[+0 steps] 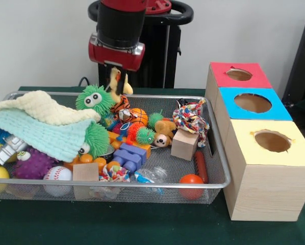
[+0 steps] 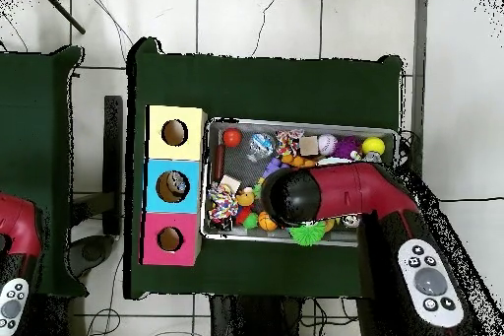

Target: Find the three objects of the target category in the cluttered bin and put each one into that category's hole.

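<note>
My gripper hangs over the far middle of the wire mesh bin, shut on a small yellow soft toy that it holds just above the pile. A striped tiger toy lies right below. To the right stand three wooden boxes, each with a round hole: red-topped, blue-topped and yellow-topped. In the overhead view the arm's wrist hides the gripper and the toy, and the boxes stand left of the bin.
The bin is crowded: green fuzzy toys, folded cloths, a rope toy, a wooden block, blue bricks, a baseball, an orange ball. The boxes stand close against the bin's right wall.
</note>
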`<state>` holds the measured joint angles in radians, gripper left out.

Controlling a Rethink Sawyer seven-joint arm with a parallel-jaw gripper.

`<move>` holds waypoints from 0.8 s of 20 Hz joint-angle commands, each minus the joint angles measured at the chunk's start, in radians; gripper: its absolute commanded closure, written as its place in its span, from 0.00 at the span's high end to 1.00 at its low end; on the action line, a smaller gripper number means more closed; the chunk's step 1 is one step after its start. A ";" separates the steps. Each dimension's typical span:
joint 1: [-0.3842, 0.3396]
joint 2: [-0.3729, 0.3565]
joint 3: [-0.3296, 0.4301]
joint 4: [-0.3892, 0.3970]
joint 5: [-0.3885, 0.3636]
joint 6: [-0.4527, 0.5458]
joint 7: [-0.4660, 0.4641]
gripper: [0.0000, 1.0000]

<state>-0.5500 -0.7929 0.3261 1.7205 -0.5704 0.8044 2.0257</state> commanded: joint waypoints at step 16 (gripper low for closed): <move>0.005 -0.033 -0.024 0.039 -0.048 -0.016 -0.045 1.00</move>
<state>-0.5521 -0.8441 0.3100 1.7206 -0.5724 0.8119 2.0257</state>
